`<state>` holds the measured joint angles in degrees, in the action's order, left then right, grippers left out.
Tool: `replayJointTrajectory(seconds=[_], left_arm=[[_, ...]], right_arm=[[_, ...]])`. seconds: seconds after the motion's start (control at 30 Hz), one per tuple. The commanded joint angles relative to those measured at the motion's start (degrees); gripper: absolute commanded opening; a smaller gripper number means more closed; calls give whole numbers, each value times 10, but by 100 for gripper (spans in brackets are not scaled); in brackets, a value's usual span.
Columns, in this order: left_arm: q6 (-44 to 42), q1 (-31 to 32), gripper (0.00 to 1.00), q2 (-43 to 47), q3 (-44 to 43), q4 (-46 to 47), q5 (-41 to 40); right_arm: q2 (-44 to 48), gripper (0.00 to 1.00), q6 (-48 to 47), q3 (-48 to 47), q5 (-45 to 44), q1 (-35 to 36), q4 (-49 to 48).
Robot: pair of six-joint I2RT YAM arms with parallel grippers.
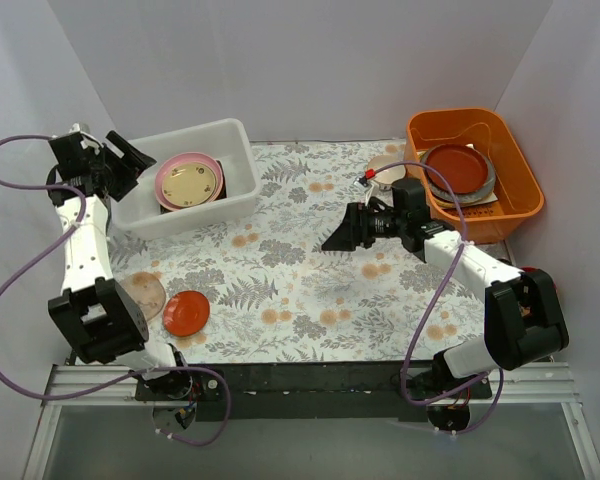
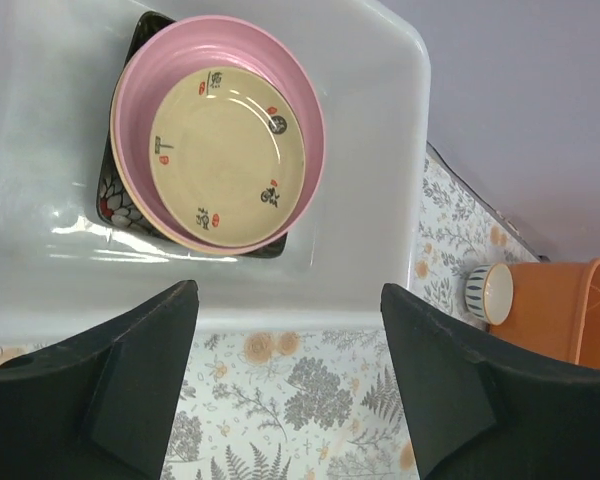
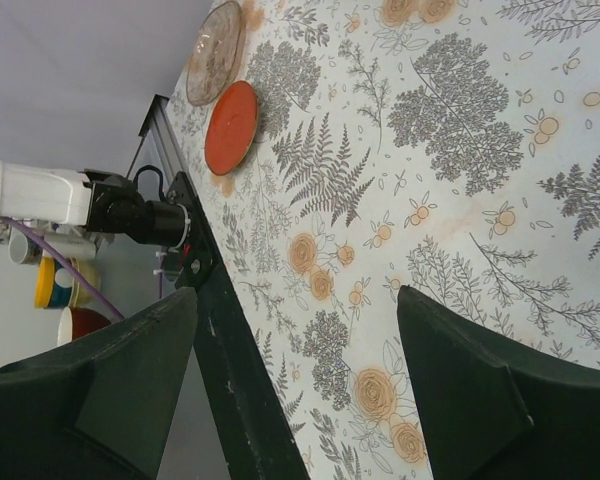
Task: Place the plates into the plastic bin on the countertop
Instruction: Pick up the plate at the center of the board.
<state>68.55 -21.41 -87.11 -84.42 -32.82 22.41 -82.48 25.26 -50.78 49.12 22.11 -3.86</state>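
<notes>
From where I stood, the plastic bin (image 1: pixel 236 140) sat at the far left of the countertop (image 1: pixel 310 290), on its fern-and-flower cloth. Three plates were stacked inside it: a black square floral plate (image 2: pixel 115 195) at the bottom, a pink round plate (image 2: pixel 292 100) on that, and a cream plate (image 2: pixel 225 150) with small painted marks lying in the pink one. The left gripper (image 2: pixel 288 300) hung by the bin's near left wall with its fingers spread wide and nothing between them. The right gripper (image 3: pixel 295 300) hovered over the bare cloth in the middle of the table, its jaws also wide apart and empty. Two plates were still out on the cloth near the left arm's base: a red-orange saucer (image 1: pixel 188 312) and, just beside it, a translucent pinkish plate (image 1: pixel 148 293) partly hidden by the arm. At the far right stood an orange tub (image 1: pixel 520 200) holding a red-brown plate (image 1: pixel 455 168) on a grey one, with a small bowl (image 1: pixel 385 170) just outside its left wall.
</notes>
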Motion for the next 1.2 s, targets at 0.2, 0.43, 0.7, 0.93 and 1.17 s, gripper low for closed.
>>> replayJointTrajectory(seconds=[0.2,0.43,0.7,0.93,1.17], left_arm=[[54,-7,75,169,159,-69,-44],[75,-7,75,288,253,-124,-123],[144,-6,84,331,347,-171,-164],[179,-13,86,368,416,-146,-160],[146,-23,86,362,457,-129,-142]], right_arm=[[-4,89,-1,-30,-16,51,-4],[-25,88,11,-35,-28,94,-24],[-48,88,20,-42,-33,129,-40],[-48,88,23,-29,-31,135,-49],[-58,88,17,-29,-36,141,-49]])
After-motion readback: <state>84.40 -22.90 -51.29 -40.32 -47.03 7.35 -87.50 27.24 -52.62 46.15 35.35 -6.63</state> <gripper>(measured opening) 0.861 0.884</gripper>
